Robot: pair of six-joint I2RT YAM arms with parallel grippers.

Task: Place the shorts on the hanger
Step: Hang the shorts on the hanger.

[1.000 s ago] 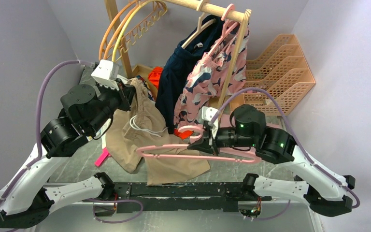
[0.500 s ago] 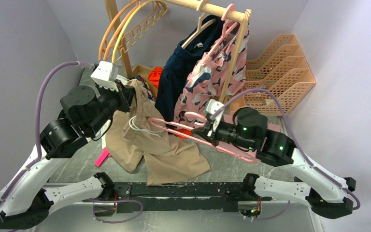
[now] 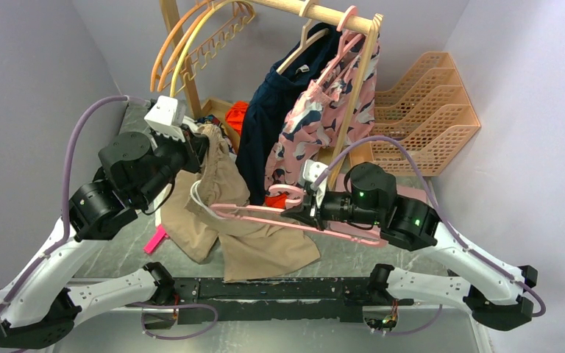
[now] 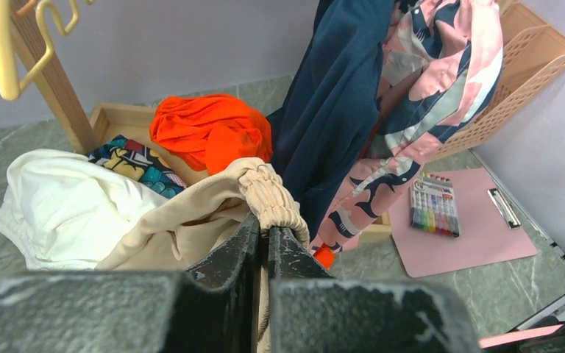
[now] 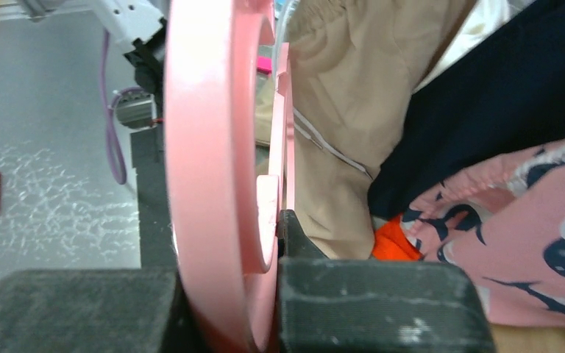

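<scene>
Our left tool (image 4: 263,234) is clamped on the waistband of the shorts (image 3: 261,246), holding it above the table (image 3: 118,254). Our right tool (image 3: 299,212) grips the hanger (image 3: 254,213), whose end lies against the shorts.

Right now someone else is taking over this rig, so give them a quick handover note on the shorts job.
Left gripper: shut on the elastic waistband of the tan fabric shorts, holding it raised; the legs trail on the table.
Right gripper: shut on the wide pink plastic hanger, one end over the shorts below the waistband.
Done: both gripped, hanger at the shorts.
Left: get the shorts onto the hanger's bar; the views do not show them on it yet.
</scene>
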